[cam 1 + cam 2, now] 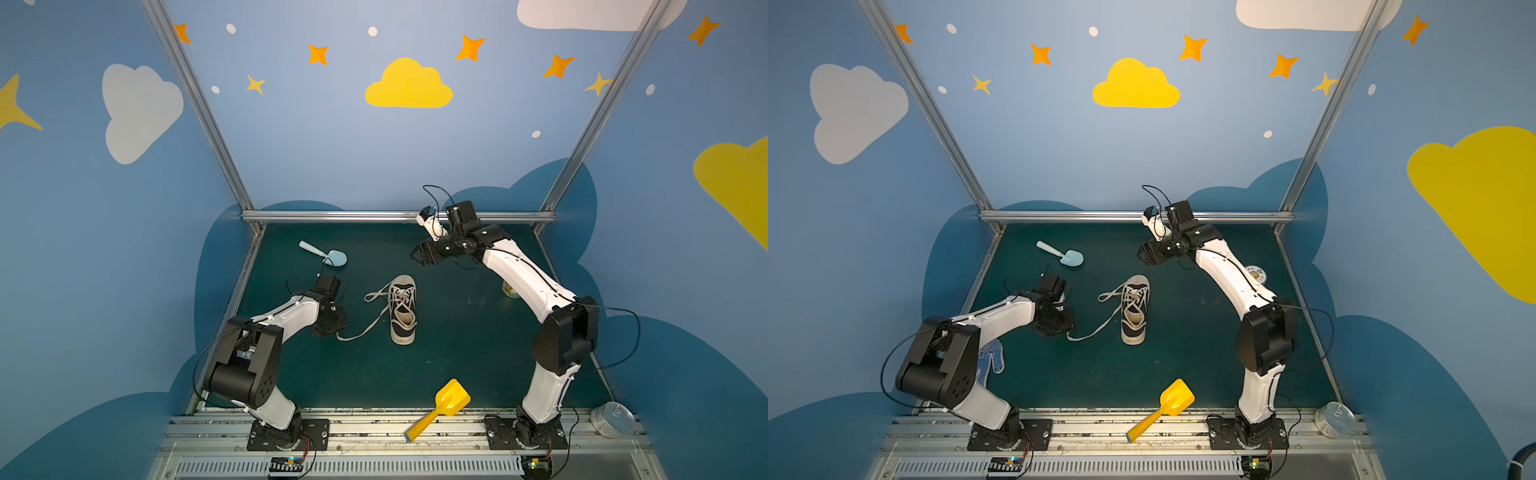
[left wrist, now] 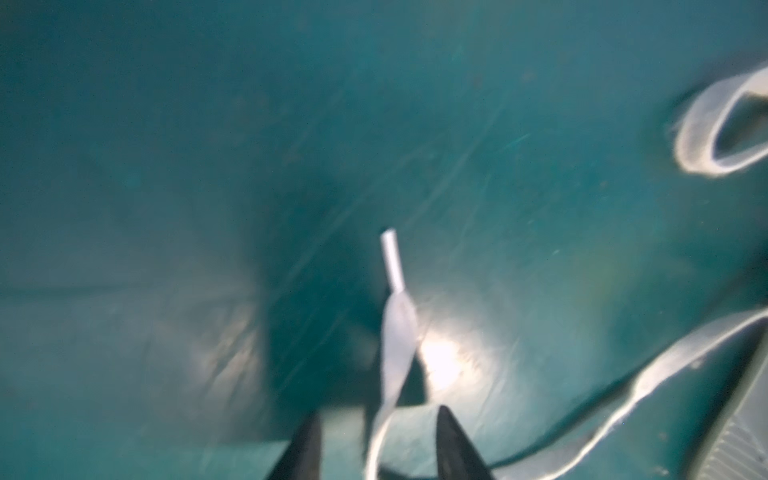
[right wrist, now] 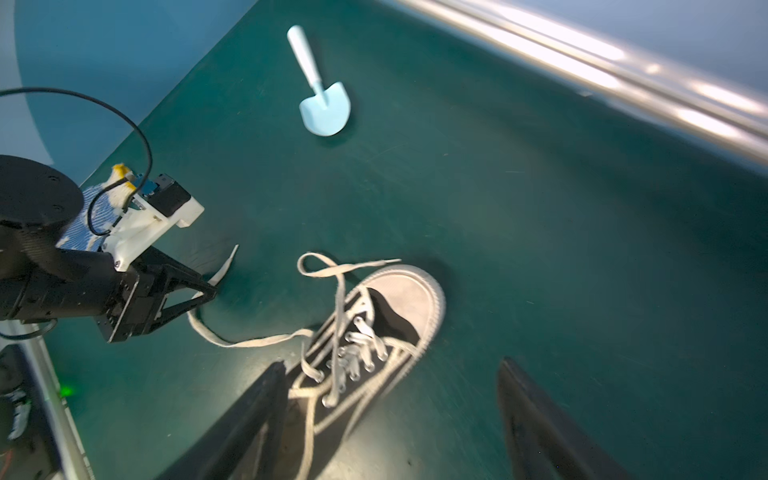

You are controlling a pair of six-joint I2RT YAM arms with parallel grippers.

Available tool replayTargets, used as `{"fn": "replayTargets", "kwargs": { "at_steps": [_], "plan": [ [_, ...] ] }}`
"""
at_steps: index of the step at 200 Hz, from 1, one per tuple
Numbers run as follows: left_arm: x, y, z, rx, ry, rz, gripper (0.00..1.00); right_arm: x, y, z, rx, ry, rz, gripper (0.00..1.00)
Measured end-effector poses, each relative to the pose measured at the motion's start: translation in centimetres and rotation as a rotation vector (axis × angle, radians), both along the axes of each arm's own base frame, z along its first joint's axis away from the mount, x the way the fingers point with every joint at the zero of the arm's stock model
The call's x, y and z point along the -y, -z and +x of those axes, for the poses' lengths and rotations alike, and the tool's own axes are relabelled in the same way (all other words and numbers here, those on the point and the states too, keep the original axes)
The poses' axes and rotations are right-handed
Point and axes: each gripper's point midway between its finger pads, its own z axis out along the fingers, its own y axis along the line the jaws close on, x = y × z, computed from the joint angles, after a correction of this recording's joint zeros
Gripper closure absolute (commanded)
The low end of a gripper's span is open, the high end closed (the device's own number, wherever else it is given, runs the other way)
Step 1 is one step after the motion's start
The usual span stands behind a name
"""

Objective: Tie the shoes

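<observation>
- The left gripper sits low over the green table, left of its middle. Its two dark fingers flank the free end of one cream lace, whose plastic tip sticks out past them.
- In the left wrist view we see a gap on either side of that lace. In the right wrist view the fingertips look almost together on it. We cannot tell whether the lace is actually pinched.
- From there the lace runs across the table to the black canvas sneaker. The sneaker stands on its sole near the middle of the table, with its white toe cap toward the far edge.
- The second lace lies in a loose loop just to the sneaker's left.
- The right gripper hangs above the table near the far edge, beyond the sneaker, with its jaws spread wide and holding nothing.
- Further out, we see a light blue toy trowel toward the far left corner.
- A yellow toy shovel lies at the near edge, its handle over the metal rail.
- A blue-dotted glove lies by the left edge, under the left arm.
- A round tin sits at the near right corner.
</observation>
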Motion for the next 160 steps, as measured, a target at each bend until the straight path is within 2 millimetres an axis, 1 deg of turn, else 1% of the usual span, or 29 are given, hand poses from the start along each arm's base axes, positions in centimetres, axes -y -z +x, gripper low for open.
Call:
{"fn": "replayTargets", "kwargs": {
  "at_steps": [16,31,58,71,83,92,116,119,131,145,160],
  "plan": [
    [0.5,0.1,0.4,-0.008,0.018,0.013,0.86,1.6,-0.4,-0.3,0.013,0.031,-0.011,0.21],
    [1.1,0.2,0.8,-0.009,0.037,0.023,0.96,2.9,-0.1,-0.5,0.008,0.058,-0.018,0.21],
    [2.0,-0.1,1.1,-0.013,0.069,0.032,0.97,5.5,1.2,-1.2,-0.026,0.112,-0.032,0.21],
    [2.6,-1.0,1.8,0.004,0.084,0.028,0.97,6.9,1.7,-1.7,-0.043,0.143,-0.031,0.21],
    [3.4,-2.7,3.2,0.046,0.101,0.017,0.97,8.3,2.2,-2.3,-0.062,0.183,-0.027,0.21],
    [4.3,-4.6,4.8,0.097,0.117,0.004,0.96,9.4,2.6,-2.7,-0.075,0.212,-0.023,0.21],
    [7.3,-10.9,10.2,0.265,0.167,-0.038,0.96,12.6,2.8,-3.5,-0.101,0.317,-0.002,0.21],
    [7.9,-11.9,11.1,0.291,0.176,-0.045,0.96,12.9,2.8,-3.7,-0.103,0.329,0.002,0.21],
    [9.9,-14.6,13.7,0.366,0.21,-0.066,0.95,14.4,2.6,-4.1,-0.102,0.377,0.016,0.21],
    [12.7,-16.8,16.1,0.43,0.259,-0.087,0.95,15.9,2.0,-4.6,-0.093,0.422,0.034,0.2],
    [16.0,-17.9,17.8,0.464,0.323,-0.102,0.95,17.1,1.1,-5.0,-0.075,0.458,0.055,0.2]
  ]
}}
